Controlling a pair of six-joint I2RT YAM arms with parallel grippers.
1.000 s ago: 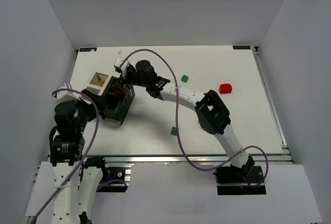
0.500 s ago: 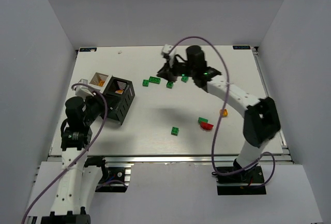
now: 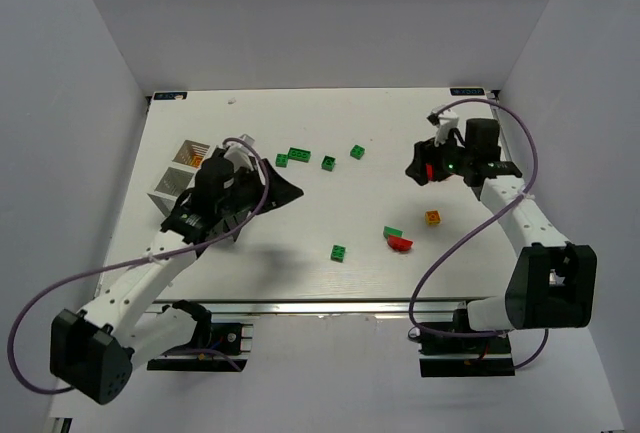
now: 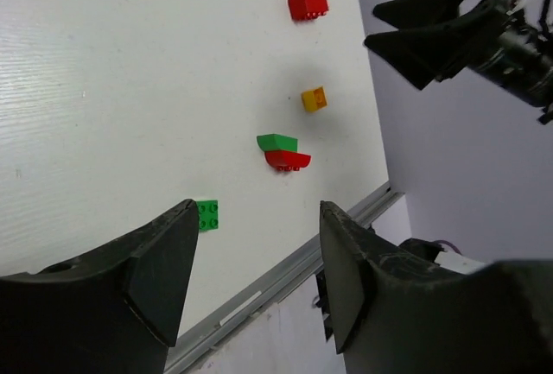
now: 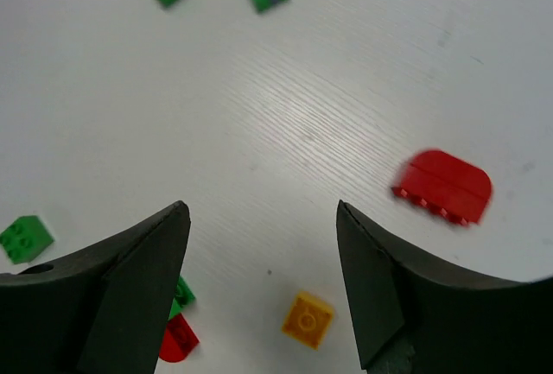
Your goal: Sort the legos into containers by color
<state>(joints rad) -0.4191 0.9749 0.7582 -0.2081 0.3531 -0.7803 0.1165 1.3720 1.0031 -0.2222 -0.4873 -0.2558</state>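
My left gripper (image 3: 292,191) is open and empty above the table, reaching right from the bins; it also shows in the left wrist view (image 4: 257,218). My right gripper (image 3: 413,168) is open and empty beside a red lego (image 3: 434,172), which lies right of its fingers (image 5: 442,186); the gripper's own view shows it open (image 5: 261,210). An orange lego (image 3: 433,217) (image 5: 308,320) lies ahead of it. A green lego (image 3: 392,232) rests against a red one (image 3: 401,244). Green legos lie at the back middle (image 3: 298,155) and the front (image 3: 339,252). Two white containers (image 3: 165,193) stand at the left.
The black container is mostly hidden under my left arm. The rear white bin (image 3: 182,153) holds orange pieces. The table's metal front rail (image 4: 285,270) runs along its front edge. Grey walls close in the table on three sides.
My right gripper has swung from the back middle to the right, beside the red lego. My left arm has stretched out rightward over the black container.
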